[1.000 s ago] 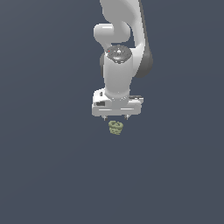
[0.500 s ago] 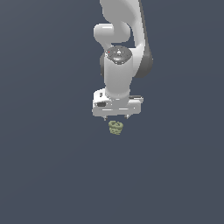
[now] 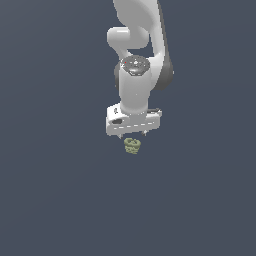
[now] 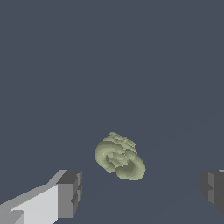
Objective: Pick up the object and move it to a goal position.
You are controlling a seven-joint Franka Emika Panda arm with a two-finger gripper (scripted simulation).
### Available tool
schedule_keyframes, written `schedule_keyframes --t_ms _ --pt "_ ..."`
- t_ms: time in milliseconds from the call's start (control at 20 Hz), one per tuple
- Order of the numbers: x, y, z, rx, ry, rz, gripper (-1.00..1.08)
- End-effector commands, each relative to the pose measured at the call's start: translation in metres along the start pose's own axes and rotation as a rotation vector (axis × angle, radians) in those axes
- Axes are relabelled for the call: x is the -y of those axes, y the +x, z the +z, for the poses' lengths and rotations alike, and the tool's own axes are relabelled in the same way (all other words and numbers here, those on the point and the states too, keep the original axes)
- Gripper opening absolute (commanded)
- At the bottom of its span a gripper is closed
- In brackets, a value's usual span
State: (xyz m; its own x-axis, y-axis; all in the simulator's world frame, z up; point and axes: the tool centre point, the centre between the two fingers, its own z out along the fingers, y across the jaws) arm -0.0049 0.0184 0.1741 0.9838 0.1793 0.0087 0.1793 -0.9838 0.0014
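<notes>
The object is a tiny olive-green, ridged, coil-like lump lying on the dark grey floor. In the exterior view it sits just below my white gripper, which hangs straight down over it. In the wrist view the object lies between and a little beyond the two dark fingertips, which stand wide apart. My gripper is open and empty and touches nothing. The object is much narrower than the gap between the fingers.
The dark grey floor is bare and featureless all around. The white arm rises from the hand toward the top of the exterior view. No goal marker shows.
The hand has turned slightly about its wrist and sunk a little toward the object. The object has not moved.
</notes>
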Motion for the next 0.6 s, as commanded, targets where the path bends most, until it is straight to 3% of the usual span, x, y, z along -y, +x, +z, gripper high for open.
schedule_keyframes --t_ms 0,550 --pt "0.0 -0.001 0.003 0.001 -0.001 -0.047 1.0" --pt "0.0 -0.008 0.022 0.007 -0.004 -0.337 1.0"
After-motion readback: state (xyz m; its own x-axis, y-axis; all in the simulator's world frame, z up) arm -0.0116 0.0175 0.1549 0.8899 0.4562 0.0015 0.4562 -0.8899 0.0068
